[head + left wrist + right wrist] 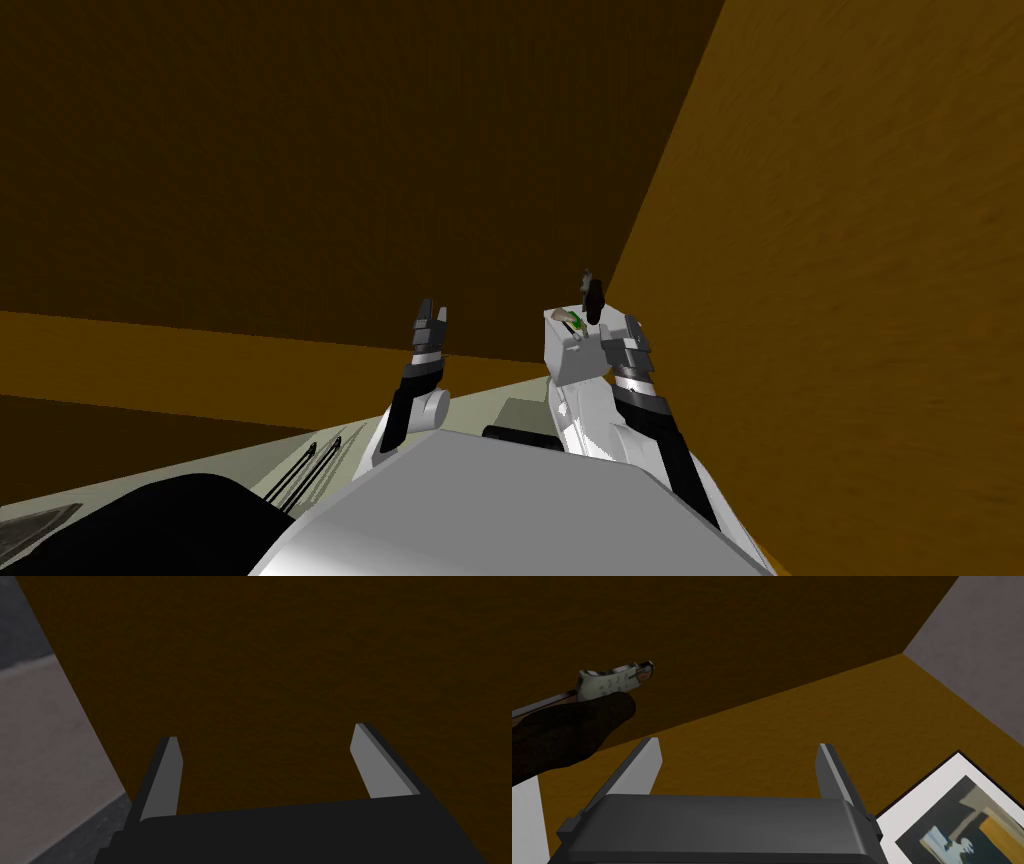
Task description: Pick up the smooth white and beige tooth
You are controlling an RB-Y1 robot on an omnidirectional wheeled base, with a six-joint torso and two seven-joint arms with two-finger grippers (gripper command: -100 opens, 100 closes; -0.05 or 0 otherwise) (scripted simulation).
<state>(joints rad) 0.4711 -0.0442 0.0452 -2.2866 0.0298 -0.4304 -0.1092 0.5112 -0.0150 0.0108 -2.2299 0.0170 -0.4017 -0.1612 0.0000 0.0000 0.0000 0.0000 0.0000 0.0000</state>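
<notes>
A small beige and white piece, the tooth [563,316], lies on top of a white stand [572,362] just ahead of me. Beside it are a green bit [577,323] and a dark brown lump [593,298]. My right gripper [627,330] is at the stand's right edge, close to these things. It is open [738,744] with nothing between its fingers. The dark lump [567,726] sits off to one side of those fingers, and a pale greenish item [609,682] on a thin rod lies beyond it. My left gripper [431,314] is raised left of the stand, open [267,733] and empty.
Brown walls stand close in front [350,150] and on the right [850,300]. A framed picture [952,811] hangs on the wall near my right hand. Thin dark bars [310,465] lie on the pale floor at the lower left.
</notes>
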